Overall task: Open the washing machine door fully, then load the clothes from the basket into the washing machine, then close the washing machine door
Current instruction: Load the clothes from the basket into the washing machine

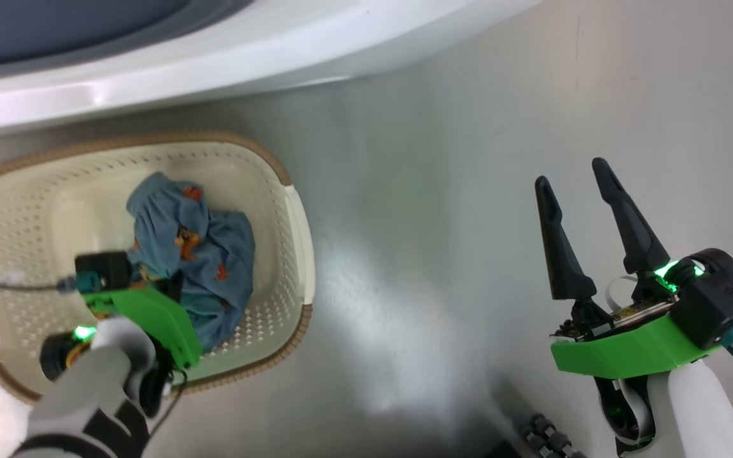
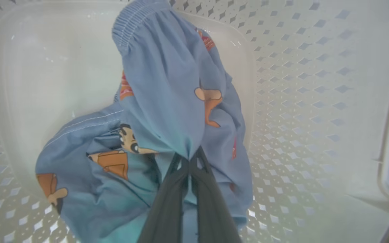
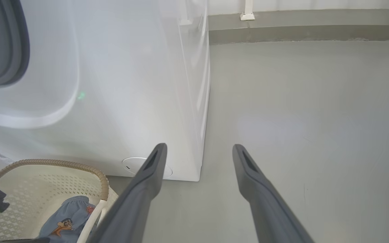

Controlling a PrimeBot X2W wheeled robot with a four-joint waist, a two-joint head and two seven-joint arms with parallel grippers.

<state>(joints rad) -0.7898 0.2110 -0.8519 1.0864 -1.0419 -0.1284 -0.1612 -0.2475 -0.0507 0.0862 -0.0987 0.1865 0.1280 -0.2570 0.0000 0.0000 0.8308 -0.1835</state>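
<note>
Pinching a fold of the clothes [image 2: 167, 84] tight with the left gripper [image 2: 189, 158], down inside the basket [image 2: 299, 67]. Holding nothing with the right gripper [image 3: 199, 150], fingers [image 3: 147, 182] spread wide above the floor [image 3: 299, 101] near the washing machine [image 3: 130, 84]. Hard to see the pinch from the head view, hidden behind the green mount [image 1: 150, 312].

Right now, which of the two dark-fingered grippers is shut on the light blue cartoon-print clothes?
The left gripper: it pinches the clothes inside the cream perforated plastic basket. The right gripper stands open, empty, over grey floor.
</note>
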